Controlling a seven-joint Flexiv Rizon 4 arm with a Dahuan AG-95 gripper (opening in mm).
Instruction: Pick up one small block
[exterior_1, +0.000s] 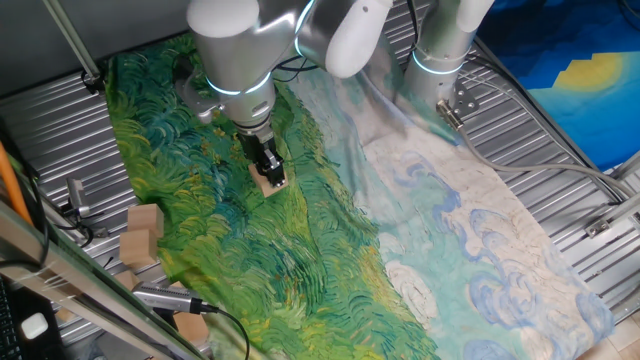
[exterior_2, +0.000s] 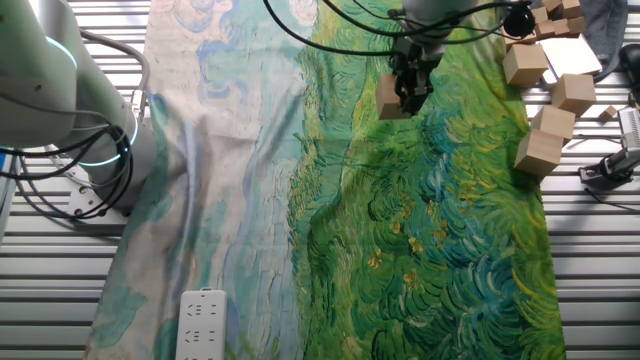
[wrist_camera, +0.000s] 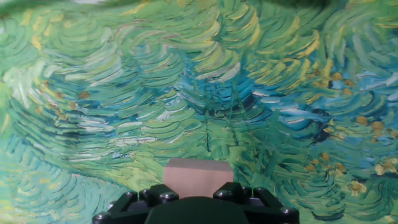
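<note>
The small block is a plain light-tan wooden cube. It sits between the black fingers of my gripper over the green part of the painted cloth. The gripper is shut on it. In the other fixed view the block shows just left of the gripper. In the hand view the block fills the gap between the fingertips, with the green cloth beyond. I cannot tell whether the block touches the cloth or hangs above it.
Several larger tan cubes lie off the cloth's edge on the ribbed metal table, also seen at the left of one fixed view. A white power strip lies on the pale end of the cloth. The arm's base stands beside it.
</note>
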